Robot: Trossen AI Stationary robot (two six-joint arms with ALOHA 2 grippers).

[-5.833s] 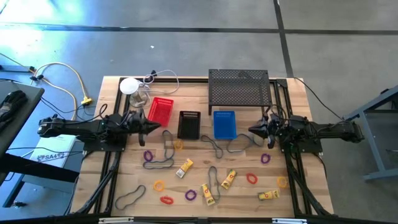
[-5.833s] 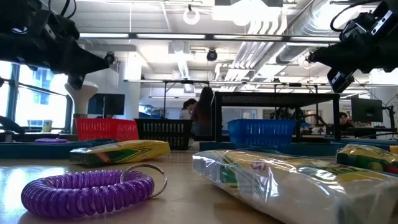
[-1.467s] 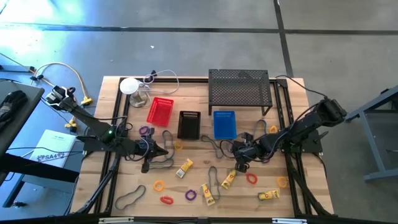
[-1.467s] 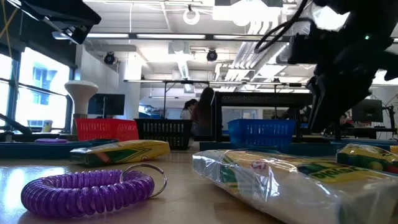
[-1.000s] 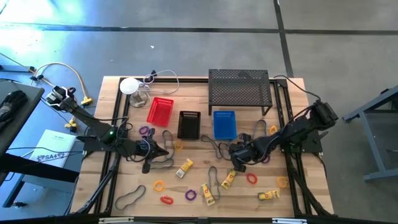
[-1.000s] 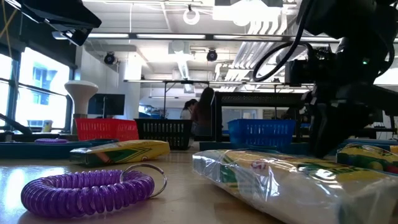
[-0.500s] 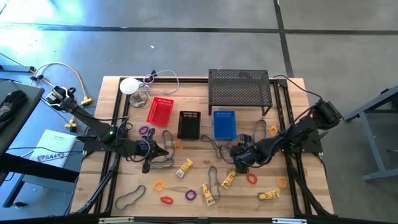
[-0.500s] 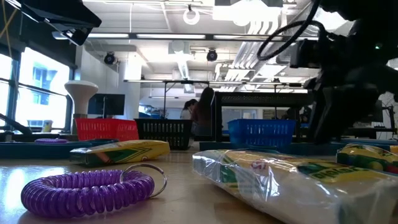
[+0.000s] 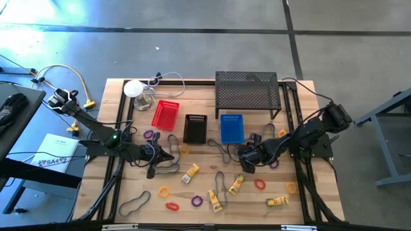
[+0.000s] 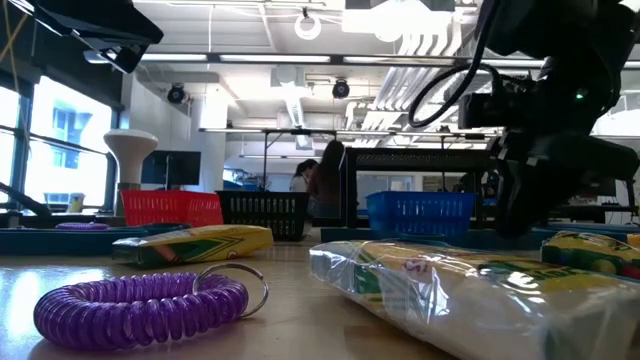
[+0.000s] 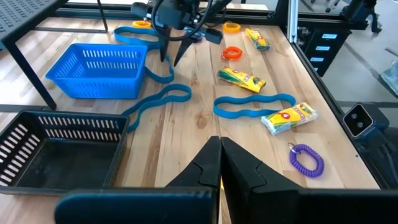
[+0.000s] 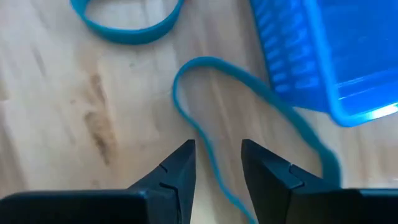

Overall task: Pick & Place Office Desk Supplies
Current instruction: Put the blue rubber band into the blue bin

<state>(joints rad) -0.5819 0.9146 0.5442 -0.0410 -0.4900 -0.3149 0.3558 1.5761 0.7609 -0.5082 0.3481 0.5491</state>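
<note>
Blue basket (image 12: 336, 56) beside right hand (image 12: 217, 163)

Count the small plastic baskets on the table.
3, in a row in front of the mesh shelf: red basket, black basket, blue basket. None appear hidden.

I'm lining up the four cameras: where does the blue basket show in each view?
High view: blue basket at table centre, right of the black basket.
Low view: blue basket in the middle distance, right of the black basket.
Left wrist view: at upper left, beyond the black basket.
Right wrist view: at upper right; black basket not shown.
Shared landmark: the black basket.
</note>
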